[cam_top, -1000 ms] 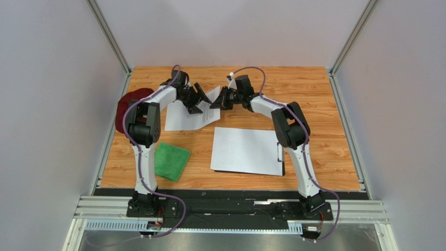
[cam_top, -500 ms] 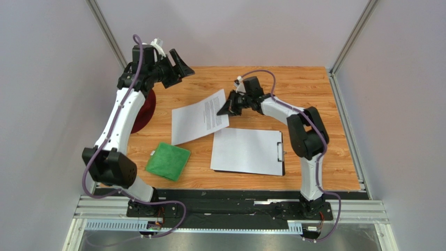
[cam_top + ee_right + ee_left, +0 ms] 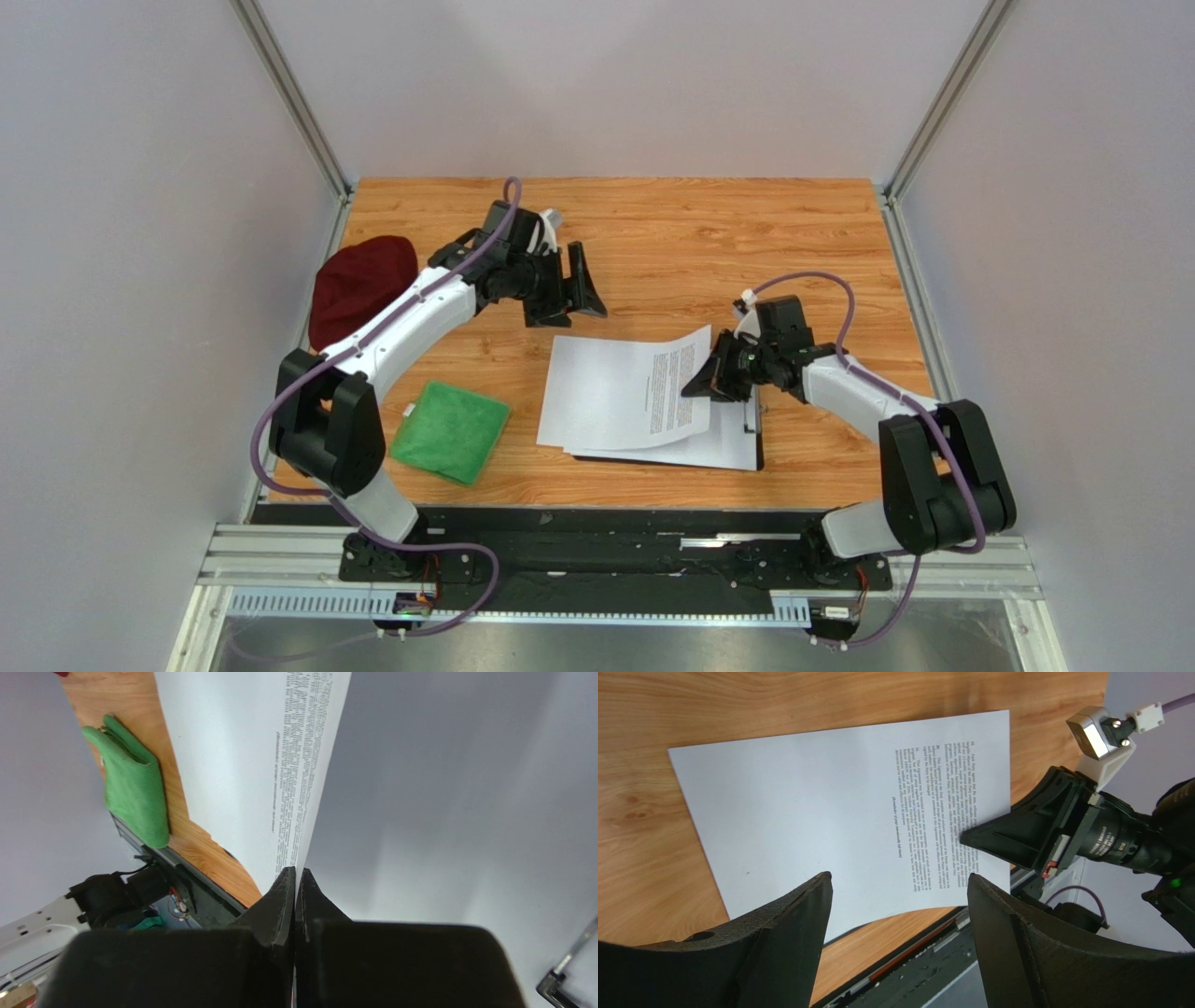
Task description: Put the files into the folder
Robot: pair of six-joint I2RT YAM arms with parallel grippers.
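The right hand (image 3: 700, 384) is clamped shut on the right-hand edge of a printed sheet (image 3: 617, 392), right of centre in the overhead view. This one of the files lies with its long axis running left to right across the tabletop (image 3: 673, 238), and its block of black text sits at the right end, next to the gripping fingers. The held edge appears to be raised a little, while the left end rests low. Under it lies a blank sheet (image 3: 723, 451), showing as a pale strip along the lower edge. Beneath both is the black folder (image 3: 759, 445), seen only as a dark margin at the lower right, its long side also running left to right. In the right wrist view, the hand (image 3: 295, 878) pinches the sheet (image 3: 231, 756) at its rim, with the text running up the frame. The left hand (image 3: 578, 283) hovers open and empty just beyond the sheet's upper left corner. From its own camera, the spread jaws of the hand (image 3: 898, 882) frame the sheet (image 3: 808, 812). A green cloth (image 3: 449, 431) lies lower left and a dark red hat (image 3: 358, 280) upper left, both apart from the papers.
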